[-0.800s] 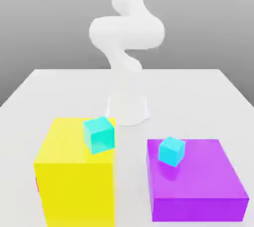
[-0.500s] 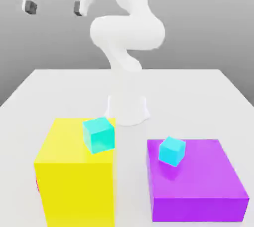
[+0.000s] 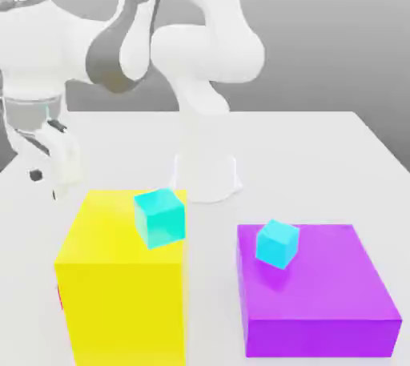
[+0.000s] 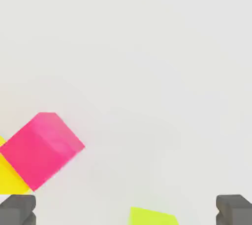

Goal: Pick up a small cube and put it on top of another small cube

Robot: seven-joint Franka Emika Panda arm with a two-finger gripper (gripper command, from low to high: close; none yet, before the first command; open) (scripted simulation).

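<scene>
We see the hand [image 4: 125, 210], fingers spread and empty, above the white counter [image 4: 147, 71]; the lime small cube [image 4: 152, 217] lies between its fingertips, near a pink cube [image 4: 42, 149]. The sky-cyan small cube [image 3: 277, 244] sits corner-forward on the purple block [image 3: 320, 292].

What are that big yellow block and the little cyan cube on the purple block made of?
Both are simulator renders, so material is a guess. The big yellow block looks like matte painted plastic or foam: flat colour, no grain, no glare. The small sky-cyan cube on the purple block looks the same, perhaps slightly glossier.
</scene>
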